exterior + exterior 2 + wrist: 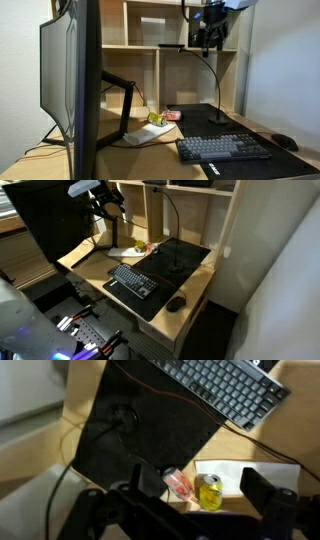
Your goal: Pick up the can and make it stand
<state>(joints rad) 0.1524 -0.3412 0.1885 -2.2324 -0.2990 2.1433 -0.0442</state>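
One small yellow-green cylindrical drink can appears to lie sideways, untouched. Robotiq gripper hovers well above, jaws apart, empty. Approach step; next: descend, straddle can.

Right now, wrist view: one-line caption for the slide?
Open gripper hovers above the yellow-green can, beside a small red-pink object at the black mat's edge, keyboard beyond.

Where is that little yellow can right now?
In an exterior view the can is on the desk, just left of a small red object, behind the keyboard.
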